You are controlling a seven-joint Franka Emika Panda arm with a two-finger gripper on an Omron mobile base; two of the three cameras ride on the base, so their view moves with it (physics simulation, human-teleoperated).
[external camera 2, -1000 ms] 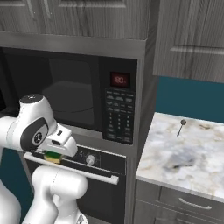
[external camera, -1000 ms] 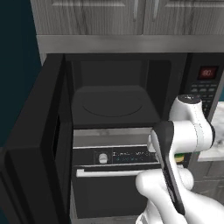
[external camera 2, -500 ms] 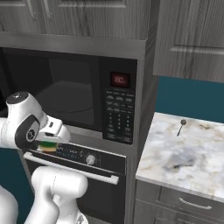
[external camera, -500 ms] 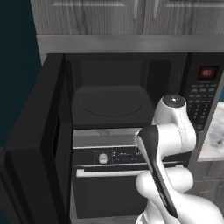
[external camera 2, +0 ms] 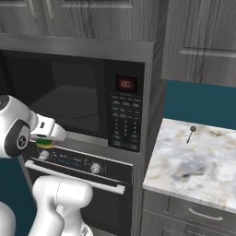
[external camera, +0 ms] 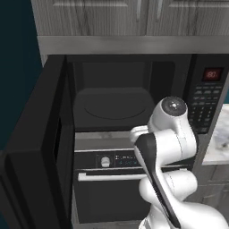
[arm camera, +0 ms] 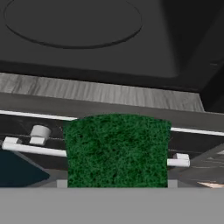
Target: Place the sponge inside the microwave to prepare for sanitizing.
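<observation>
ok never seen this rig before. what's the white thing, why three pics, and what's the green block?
The white thing is a robot arm with a two-finger gripper, rendered in a simulated kitchen. Two pictures come from cameras on its base, behind it to the left and right; the third looks out from the hand itself. Ahead is the microwave, its door swung open and the turntable bare. An oven with knobs sits below, and a marble counter to the right. The green block is the sponge, which appears to be held in the gripper, in front of the microwave's opening and not yet inside.
</observation>
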